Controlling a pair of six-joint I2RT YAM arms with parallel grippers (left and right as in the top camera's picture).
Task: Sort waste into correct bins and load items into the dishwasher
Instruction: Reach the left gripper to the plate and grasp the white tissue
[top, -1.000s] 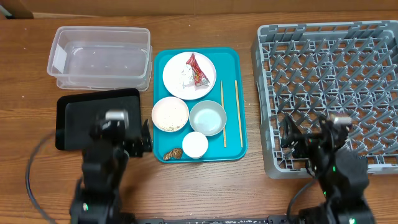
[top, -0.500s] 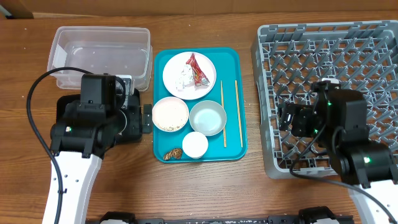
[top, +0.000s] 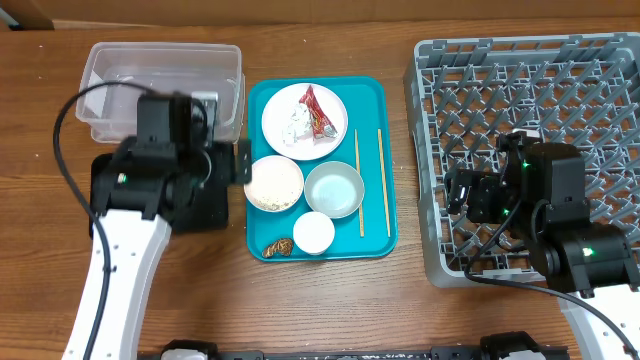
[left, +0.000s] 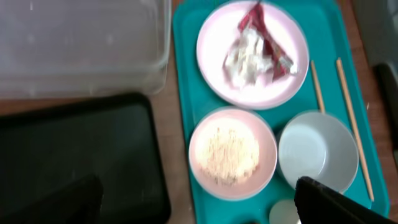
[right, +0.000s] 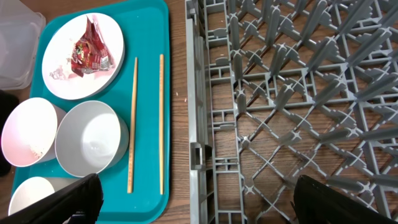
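**Though poised for first pick, not yet touching anything**

Reads as the opening step: waste sorting. Nothing off the teal tray (top: 380, 100) so far, and no dishes in the rack (top: 560, 90).

Noted for left hand (left: 196, 186):
- Spread wide and empty, hanging at the teal tray's left edge, between black tray (left: 74, 149) and rice bowl (top: 273, 183).
- Wrapper (top: 318, 110) and tissue (top: 293, 125) ahead of it, touching each other on the plate (top: 280, 100) at the tray's far end.
- Tub (top: 120, 70) on the desk just left of the plate.
- Scrap (top: 282, 246) at the near tray edge, beside the cup (top: 313, 232).

Noted for right hand (right: 196, 183):
- Spread wide too, and empty, above the rack's left rim.
- Chopsticks (right: 161, 124) and grey bowl (right: 90, 146) to its left, near but apart.

Next move, as a judgement:
- Reach forward past the rice bowl and come down on the wrapper's raised crumple.
- Pinch it clear of the tissue without nudging the plate.
- Carry it left to a bin; cannot tell from here which waste belongs in tub or black tray.
- Loose rice probably wants tipping rather than pinching.
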